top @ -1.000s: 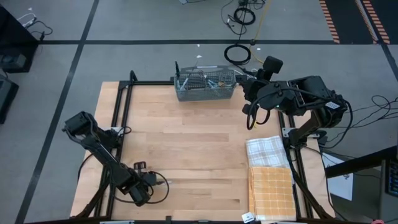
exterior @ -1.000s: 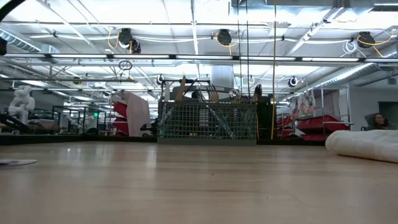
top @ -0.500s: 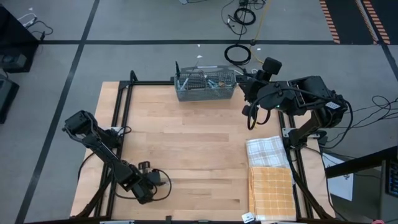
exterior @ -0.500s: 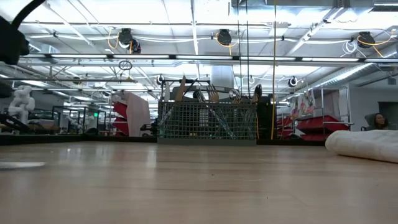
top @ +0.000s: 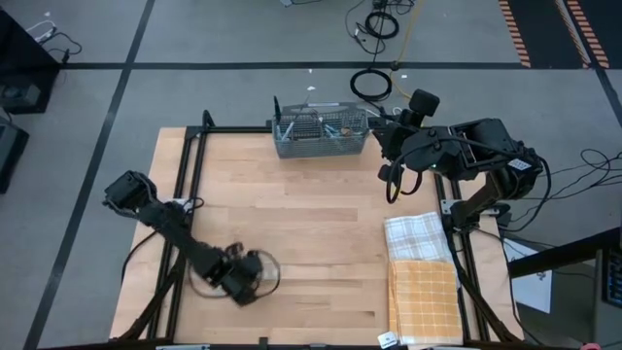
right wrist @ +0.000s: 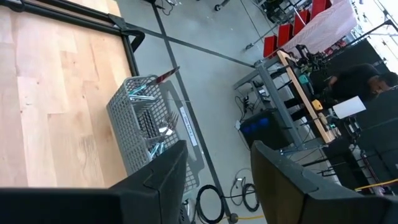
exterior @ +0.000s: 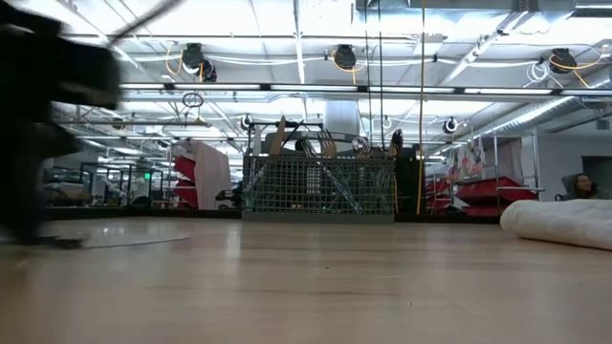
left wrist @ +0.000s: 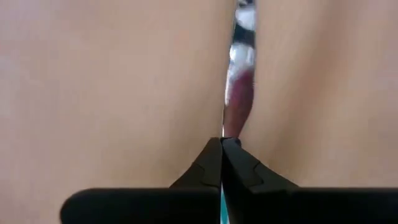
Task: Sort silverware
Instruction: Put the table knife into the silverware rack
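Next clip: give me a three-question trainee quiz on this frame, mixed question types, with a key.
1. True or false: the wire-mesh caddy stands at the table's far edge, with silverware in it.
2. Multiple choice: the left gripper is A) wide open, B) shut, C) out of every view.
3. Short answer: what lies at the table's near right corner?

Key
1. True. It sits at the far edge, close to the right gripper, which hovers open beside it.
2. B. In the left wrist view the fingertips meet; the left arm is low over the table's near left part.
3. Two folded cloths, a white checked one and an orange checked one.
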`<state>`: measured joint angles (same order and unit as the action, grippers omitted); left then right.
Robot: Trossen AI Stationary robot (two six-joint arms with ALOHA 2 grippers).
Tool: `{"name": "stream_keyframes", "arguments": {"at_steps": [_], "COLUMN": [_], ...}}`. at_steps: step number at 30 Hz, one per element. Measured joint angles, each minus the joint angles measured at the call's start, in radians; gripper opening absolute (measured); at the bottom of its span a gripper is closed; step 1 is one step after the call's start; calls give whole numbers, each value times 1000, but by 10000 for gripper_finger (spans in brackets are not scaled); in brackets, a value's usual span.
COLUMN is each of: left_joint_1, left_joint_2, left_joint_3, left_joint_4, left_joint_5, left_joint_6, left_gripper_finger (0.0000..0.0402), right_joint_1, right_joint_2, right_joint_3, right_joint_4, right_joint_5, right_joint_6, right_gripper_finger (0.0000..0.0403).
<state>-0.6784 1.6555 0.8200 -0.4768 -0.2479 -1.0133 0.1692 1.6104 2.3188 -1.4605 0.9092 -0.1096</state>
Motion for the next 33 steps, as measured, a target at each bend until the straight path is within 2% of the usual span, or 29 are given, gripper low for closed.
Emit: {"name": "stream_keyframes", "arguments": {"at_steps": [2,10,17,25,29,31,33], "left_joint_1": [56,281,404,515,563,586,605], "left_joint_2": [0,-2,-4,-6,-6,-6,-6], "left_joint_3": [-2,28,150,242,251,251,251], "left_joint_4": [2,124,132,135,96,41,-24], "left_joint_5": [-34,-36,-42,-76,101,228,307], "left_joint_6": [51,298,507,620,628,627,599], "left_gripper_finger": [1,1,0,0,3,19,44], "right_joint_1": [0,0,0,0,0,0,0], "right_joint_2": [0,0,0,0,0,0,0], "right_joint_3": [0,0,0,0,0,0,-3], "right_joint_4": [0,-26,-42,-43,-95,-113,-111], "right_joint_5": [0,0,0,0,-47,-89,-127], "right_joint_6": [-5,-7,-7,-6,-1,22,35], "right_gripper_finger": [167,167,167,167,167,167,169]}}
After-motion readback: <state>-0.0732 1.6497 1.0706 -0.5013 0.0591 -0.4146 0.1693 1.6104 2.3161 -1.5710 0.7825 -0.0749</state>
